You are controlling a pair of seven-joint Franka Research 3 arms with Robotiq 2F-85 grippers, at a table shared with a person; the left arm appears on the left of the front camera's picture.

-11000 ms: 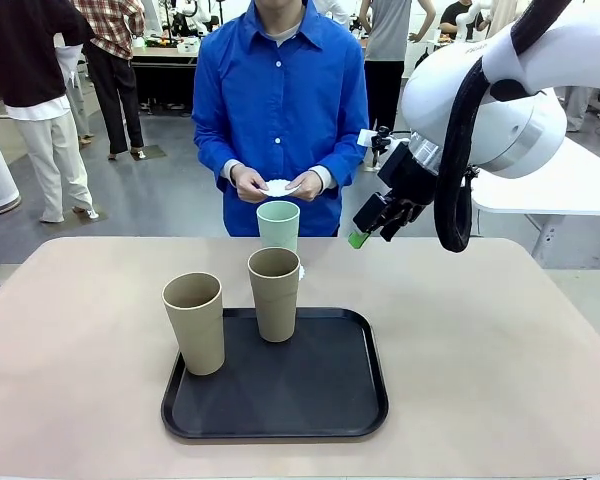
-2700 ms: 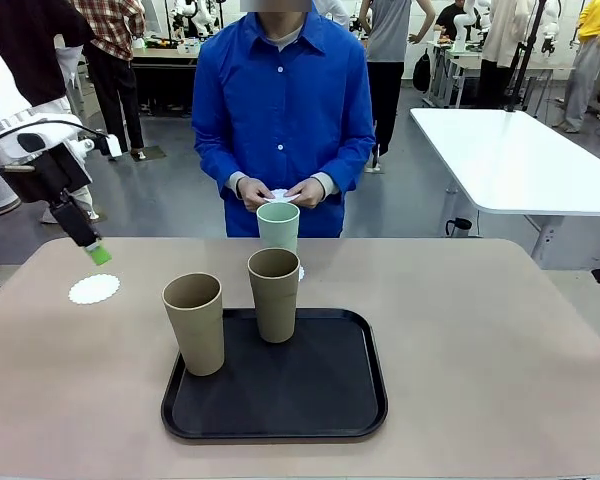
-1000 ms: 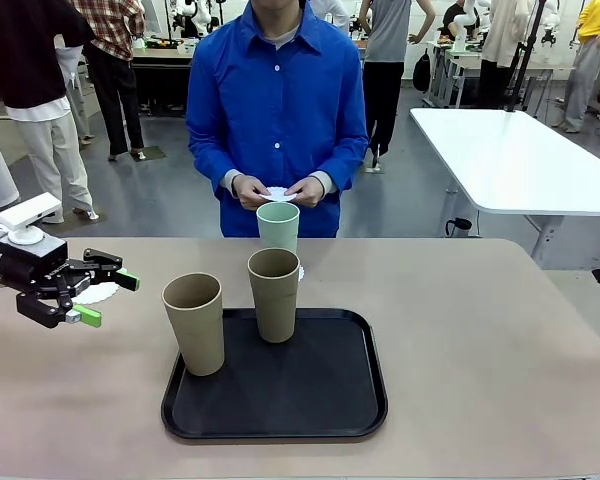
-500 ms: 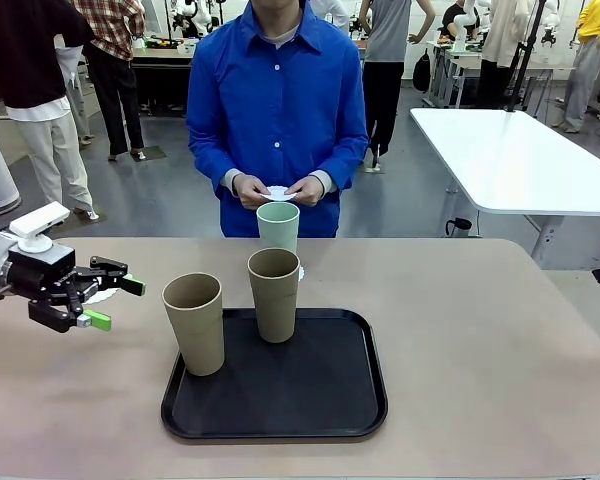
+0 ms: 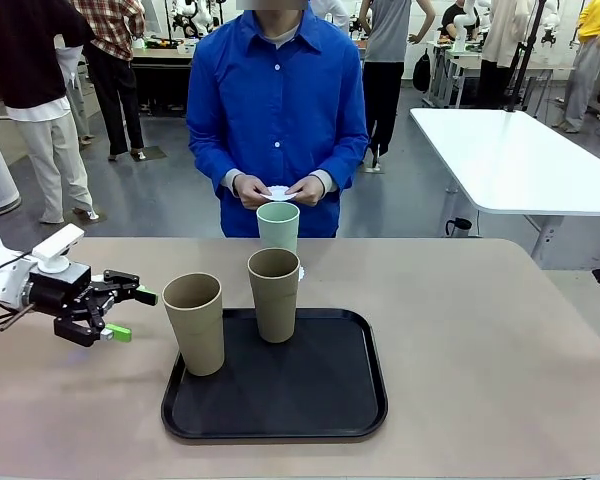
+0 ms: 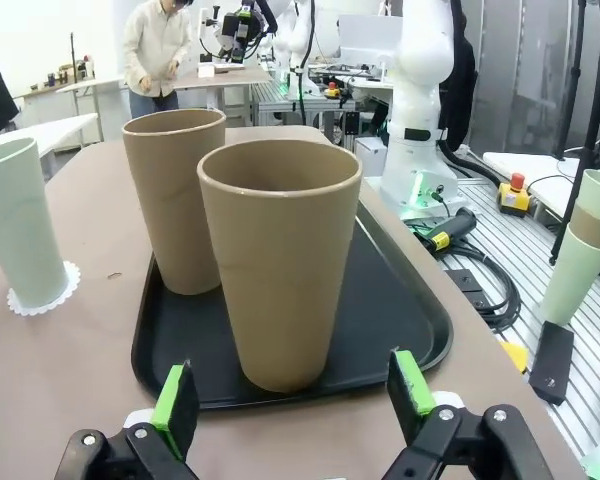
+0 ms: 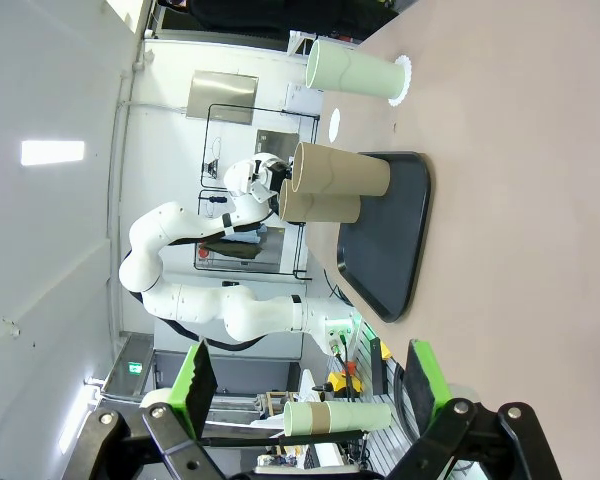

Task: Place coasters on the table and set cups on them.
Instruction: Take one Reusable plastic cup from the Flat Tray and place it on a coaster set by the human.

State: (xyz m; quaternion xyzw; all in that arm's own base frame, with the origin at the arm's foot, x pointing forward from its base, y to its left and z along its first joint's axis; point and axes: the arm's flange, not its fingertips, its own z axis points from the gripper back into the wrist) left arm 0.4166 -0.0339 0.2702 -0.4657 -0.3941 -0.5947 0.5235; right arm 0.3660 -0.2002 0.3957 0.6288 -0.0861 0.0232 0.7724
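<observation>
Tumblers first: the near tan tumbler stands upright on the black tray, directly ahead of the left gripper. It is lined up with the gap between the green pads, which stand wide apart and hold nothing. Just beyond it, a little to one side, is the second tan tumbler. Farther off on that side the mint tumbler sits on a doily. To grasp well, I would push in level until the pads flank the wall below mid-height. Then close gently and lift clear of the tray's lip before swinging toward the bare doily. The neighbouring tumbler is close, so a finger could nudge it. The person holds another doily. The right gripper is likewise parted and empty.
</observation>
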